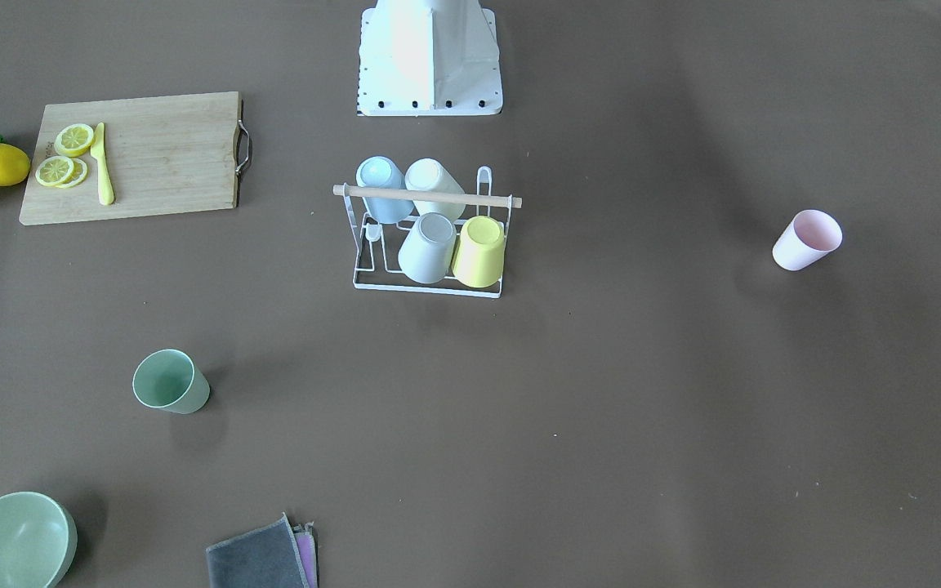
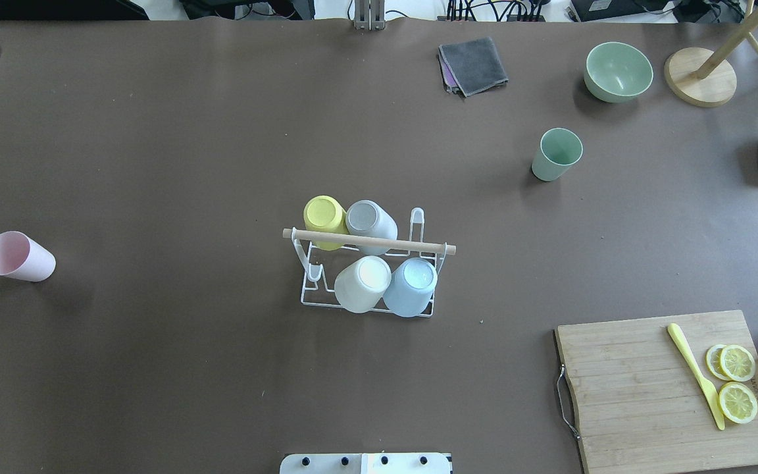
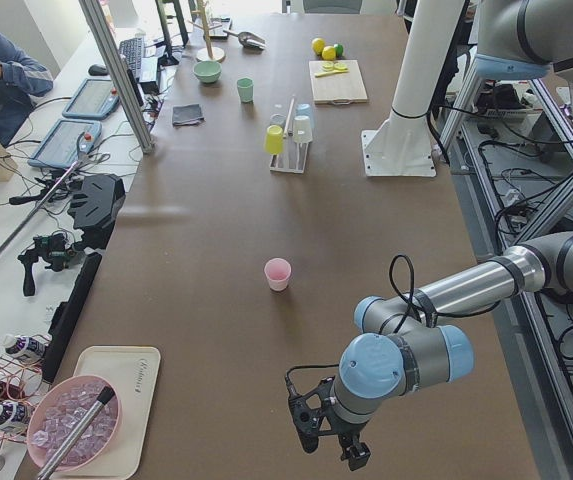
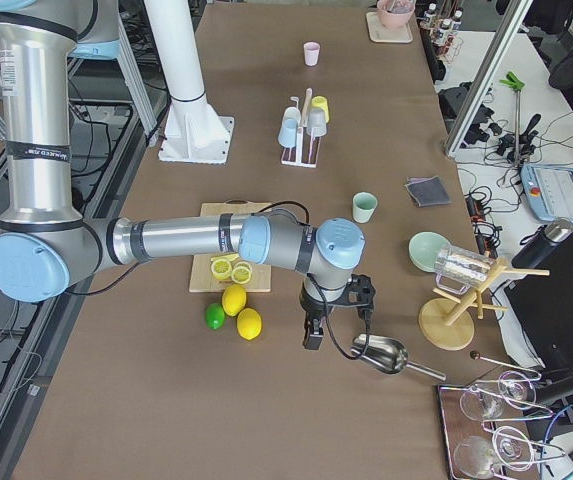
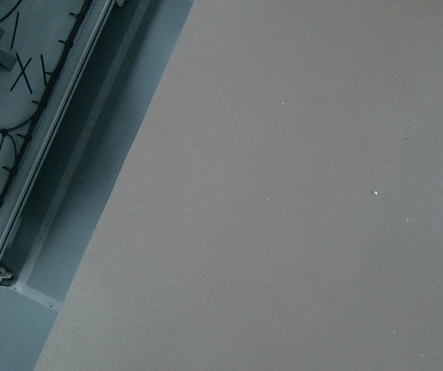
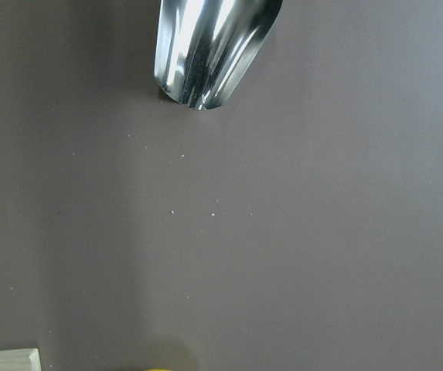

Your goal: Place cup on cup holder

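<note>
Carrying four cups (image 2: pixel 362 283), the cup holder (image 2: pixel 369 241) lacks the pink cup (image 2: pixel 18 257) and green cup (image 2: pixel 556 155), both far from the left gripper (image 3: pixel 331 450) and right gripper (image 4: pixel 314 338), which are open.

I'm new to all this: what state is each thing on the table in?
cup holder: upright, four cups upside down on it, two prongs free.
pink cup: upright, empty, not on the holder.
green cup: upright, empty, not on the holder.
green bowl: upright, empty.
lemon slices: cut, lying on the cutting board.
grey cloth: folded.
</note>
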{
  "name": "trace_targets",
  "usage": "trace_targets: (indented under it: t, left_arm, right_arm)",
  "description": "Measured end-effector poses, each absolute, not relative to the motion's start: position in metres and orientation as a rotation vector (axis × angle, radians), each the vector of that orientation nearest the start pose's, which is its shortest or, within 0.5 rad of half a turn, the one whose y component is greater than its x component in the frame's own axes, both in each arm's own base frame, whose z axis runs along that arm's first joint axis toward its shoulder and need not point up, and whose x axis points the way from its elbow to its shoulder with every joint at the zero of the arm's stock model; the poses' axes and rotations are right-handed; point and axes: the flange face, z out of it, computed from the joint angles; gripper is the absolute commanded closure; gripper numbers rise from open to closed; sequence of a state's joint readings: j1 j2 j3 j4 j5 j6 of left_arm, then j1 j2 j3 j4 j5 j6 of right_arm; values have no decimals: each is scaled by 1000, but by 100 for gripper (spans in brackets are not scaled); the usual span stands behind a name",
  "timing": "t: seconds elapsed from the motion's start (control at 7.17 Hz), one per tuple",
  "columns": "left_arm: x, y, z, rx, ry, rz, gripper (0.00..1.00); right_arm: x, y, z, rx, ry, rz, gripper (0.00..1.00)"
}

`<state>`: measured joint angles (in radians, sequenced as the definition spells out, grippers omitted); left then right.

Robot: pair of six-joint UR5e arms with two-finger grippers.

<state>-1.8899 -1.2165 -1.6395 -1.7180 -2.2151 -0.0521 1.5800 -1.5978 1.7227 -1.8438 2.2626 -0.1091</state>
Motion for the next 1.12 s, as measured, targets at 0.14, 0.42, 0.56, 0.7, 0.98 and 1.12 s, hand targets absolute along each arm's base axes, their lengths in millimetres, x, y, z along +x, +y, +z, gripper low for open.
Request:
trace_targets:
  t: [0.14, 0.42, 0.56, 0.7, 0.98, 1.12]
  left_arm:
    - [-169, -278, 764, -47, 660, -402, 2]
    - [-169, -278, 764, -46, 660, -402, 2]
    - [-169, -278, 764, -45, 660, -401, 2]
    - [-169, -279, 763, -44, 661, -401, 2]
    - [-169, -279, 763, -43, 663, -401, 2]
    - [-169, -279, 763, -42, 664, -401, 2]
  right_arm:
    - [74, -464, 629, -101, -698, -45, 0]
    - [74, -465, 628, -99, -697, -47, 0]
    - [74, -465, 628, -98, -697, -48, 0]
    - [74, -465, 628, -98, -696, -47, 0]
    - [74, -466, 628, -94, -694, -46, 0]
    - [74, -466, 629, -82, -692, -50, 0]
